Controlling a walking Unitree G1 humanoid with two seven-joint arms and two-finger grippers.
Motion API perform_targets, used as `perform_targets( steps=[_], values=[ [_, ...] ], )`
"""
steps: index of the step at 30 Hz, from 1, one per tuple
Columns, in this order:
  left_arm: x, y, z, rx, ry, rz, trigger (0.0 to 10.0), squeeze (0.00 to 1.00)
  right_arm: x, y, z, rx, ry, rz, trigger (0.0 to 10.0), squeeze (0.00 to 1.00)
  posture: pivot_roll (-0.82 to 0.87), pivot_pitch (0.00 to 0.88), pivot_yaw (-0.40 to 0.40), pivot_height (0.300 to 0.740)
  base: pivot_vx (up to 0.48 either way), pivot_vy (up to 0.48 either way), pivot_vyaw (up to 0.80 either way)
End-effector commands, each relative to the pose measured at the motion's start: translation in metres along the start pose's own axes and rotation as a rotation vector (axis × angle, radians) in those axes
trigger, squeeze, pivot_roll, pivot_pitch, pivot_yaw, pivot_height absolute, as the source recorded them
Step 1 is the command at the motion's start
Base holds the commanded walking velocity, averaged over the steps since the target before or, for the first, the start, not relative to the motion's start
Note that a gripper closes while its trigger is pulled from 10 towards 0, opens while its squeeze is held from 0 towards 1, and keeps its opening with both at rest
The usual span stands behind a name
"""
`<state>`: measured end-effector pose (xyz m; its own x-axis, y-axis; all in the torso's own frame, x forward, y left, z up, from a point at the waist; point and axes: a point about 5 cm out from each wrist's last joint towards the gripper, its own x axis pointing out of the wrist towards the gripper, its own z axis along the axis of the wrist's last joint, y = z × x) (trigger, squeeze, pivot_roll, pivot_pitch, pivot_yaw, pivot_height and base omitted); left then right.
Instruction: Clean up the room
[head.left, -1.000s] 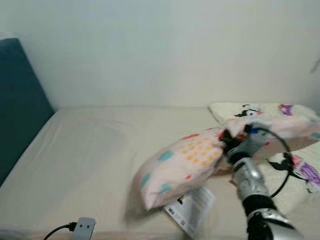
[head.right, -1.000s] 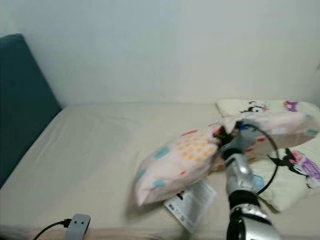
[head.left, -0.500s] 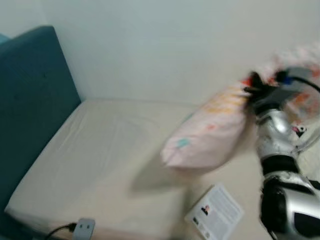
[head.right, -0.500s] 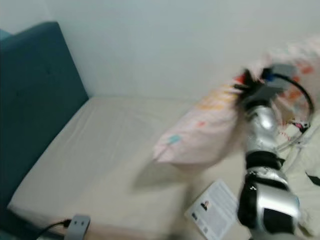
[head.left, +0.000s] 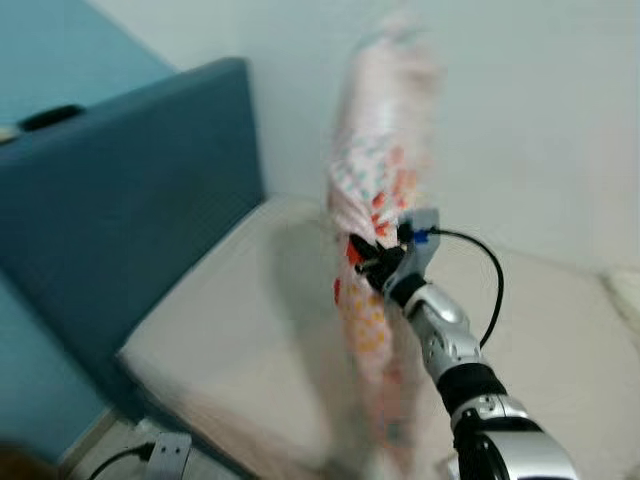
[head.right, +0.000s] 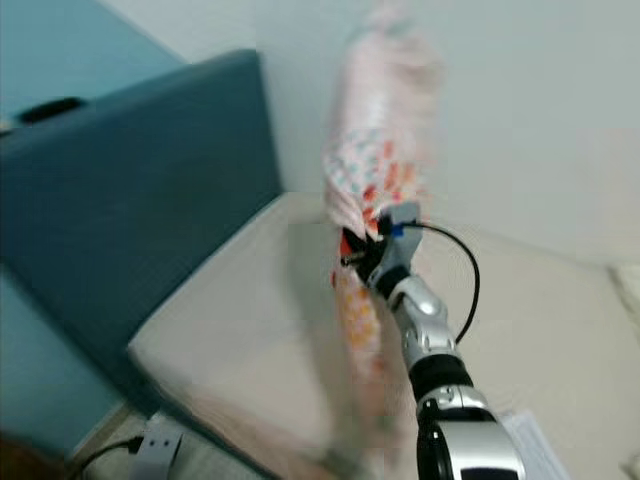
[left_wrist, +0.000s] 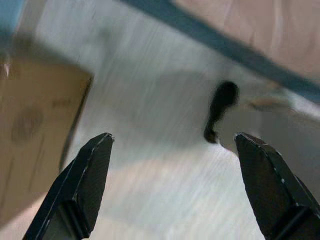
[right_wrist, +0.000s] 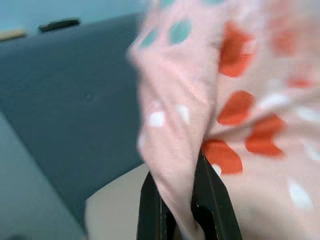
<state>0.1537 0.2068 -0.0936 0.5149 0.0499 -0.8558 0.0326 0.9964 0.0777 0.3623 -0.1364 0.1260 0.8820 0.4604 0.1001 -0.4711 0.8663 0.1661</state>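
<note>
Since half a second ago the camera has swung left, so the teal headboard (head.left: 140, 210) now takes up far more of the head views, and the pillow (head.left: 380, 190) has gone from hanging sideways over the mattress to standing nearly upright in the air. The right gripper (head.left: 372, 262) holds it at mid-height, raised above the cream mattress (head.left: 260, 320) near the headboard end of the bed. The pillow is pale pink with teal, orange and red spots (blurred by motion, so its edges are soft). In the right wrist view the two black fingers (right_wrist: 150, 205) are closed on a fold of the spotted fabric (right_wrist: 200, 100), with the headboard behind. A black cable (head.left: 480, 270) loops from the right wrist. At the bottom left of the head views a grey part of the left arm shows. The left gripper (left_wrist: 172, 187) hangs over the pale floor, fingers spread wide apart and holding nothing, beside a cardboard box (left_wrist: 35, 130).
</note>
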Motion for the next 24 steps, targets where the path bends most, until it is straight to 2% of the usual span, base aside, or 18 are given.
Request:
perform_targets(
  steps=[1,4,8,13,14,18,24],
  values=[
    [0.0,0.001,0.003,0.012,-0.006,0.001,10.0,0.0,-0.001,-0.002,0.009,0.031,-0.063,-0.025,10.0,0.0,0.11,0.0,-0.041,0.722,0.0,0.0,0.72],
    [0.0,0.002,0.003,0.013,-0.005,0.001,10.0,0.0,-0.001,-0.004,0.009,0.042,-0.07,-0.035,10.0,0.0,0.11,0.0,-0.039,0.722,0.0,0.0,0.72],
    [0.001,0.0,0.005,0.018,-0.007,-0.006,10.0,0.0,-0.006,-0.018,0.018,0.149,-0.163,-0.128,10.0,0.0,0.11,0.0,-0.04,0.722,0.0,0.0,0.72],
    [0.001,-0.002,0.006,0.022,-0.009,-0.012,10.0,0.0,-0.009,-0.028,0.025,0.214,-0.221,-0.181,10.0,0.0,0.11,0.0,-0.04,0.722,0.0,0.0,0.72],
    [0.001,-0.002,0.006,0.024,-0.009,-0.015,10.0,0.0,-0.012,-0.035,0.03,0.241,-0.25,-0.223,10.0,0.0,0.11,0.0,-0.042,0.722,0.0,0.0,0.72],
    [0.001,-0.003,0.006,0.026,-0.008,-0.018,10.0,0.0,-0.017,-0.045,0.034,0.271,-0.277,-0.277,10.0,0.0,0.11,0.0,-0.045,0.722,0.0,0.0,0.72],
    [0.001,-0.003,0.006,0.027,-0.007,-0.019,10.0,0.0,-0.018,-0.048,0.035,0.273,-0.281,-0.291,10.0,0.0,0.11,0.0,-0.045,0.722,0.0,0.0,0.72]
  ],
)
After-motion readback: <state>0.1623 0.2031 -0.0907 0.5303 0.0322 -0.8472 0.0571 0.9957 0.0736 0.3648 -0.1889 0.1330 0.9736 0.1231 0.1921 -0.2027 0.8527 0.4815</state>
